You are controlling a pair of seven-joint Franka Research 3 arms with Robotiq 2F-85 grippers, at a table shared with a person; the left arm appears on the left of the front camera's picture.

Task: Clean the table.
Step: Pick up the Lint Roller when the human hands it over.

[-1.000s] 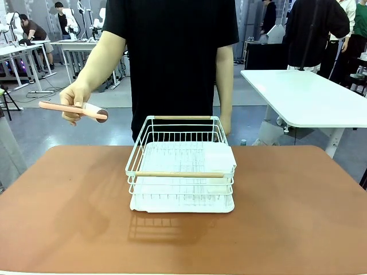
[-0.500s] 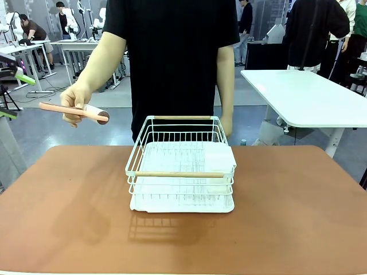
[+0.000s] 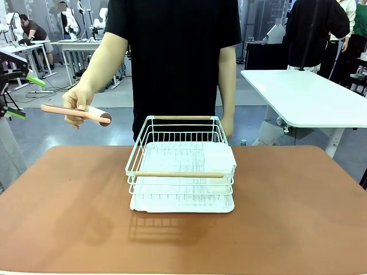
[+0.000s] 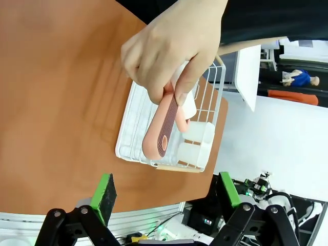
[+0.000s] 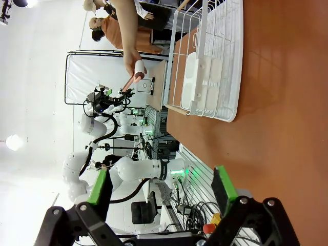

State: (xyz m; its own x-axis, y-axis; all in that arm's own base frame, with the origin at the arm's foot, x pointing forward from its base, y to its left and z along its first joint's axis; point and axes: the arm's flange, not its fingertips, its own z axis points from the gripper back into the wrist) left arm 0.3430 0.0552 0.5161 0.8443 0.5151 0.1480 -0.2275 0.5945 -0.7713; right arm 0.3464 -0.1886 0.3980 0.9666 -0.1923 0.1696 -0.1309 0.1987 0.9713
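Observation:
The reddish-brown table (image 3: 69,217) carries a white wire rack (image 3: 180,166) at its middle. Behind it stands a person whose hand (image 3: 77,103) holds a pink-handled roller (image 3: 74,112) out over the table's far left corner, handle end pointing left. My left gripper (image 3: 33,100) comes in at the left edge, open, its green pads just left of the handle end. In the left wrist view the roller (image 4: 160,130) hangs beyond the open left gripper (image 4: 166,189), apart from the fingers. My right gripper (image 5: 160,187) is open over the table (image 5: 277,128) with nothing in it.
The rack (image 4: 169,138) has wooden handles and a white tray beneath it. A white-topped table (image 3: 304,97) stands at the back right. Other people and tables show farther off. Bare tabletop lies left, right and in front of the rack.
My left gripper has come into the front view from the left edge toward the roller's handle. The person's hand with the roller has shifted slightly right and down.

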